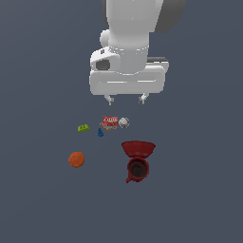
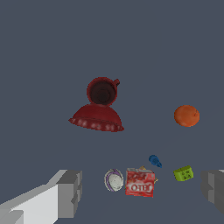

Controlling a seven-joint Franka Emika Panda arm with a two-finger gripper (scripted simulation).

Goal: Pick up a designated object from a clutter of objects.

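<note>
The designated object, a tiny lime-green blocky piece point(image 1: 83, 128) point(image 2: 183, 173), lies on the grey floor at the exterior view's left end of the clutter. Beside it are a small blue piece point(image 1: 100, 133) point(image 2: 154, 161), a red box point(image 1: 110, 122) point(image 2: 140, 183) and a grey-white ball point(image 1: 124, 122) point(image 2: 114, 180). My gripper point(image 1: 126, 99) point(image 2: 142, 192) hangs open well above the red box and ball, touching nothing. Its grey fingertips point(image 2: 70, 192) show wide apart in the wrist view.
An orange ball point(image 1: 76, 159) point(image 2: 187, 116) sits alone nearer the camera on the exterior view's left. A dark red bowl point(image 1: 138, 149) point(image 2: 97, 118) touches a dark red mug point(image 1: 137, 169) point(image 2: 102, 91) on the exterior view's right.
</note>
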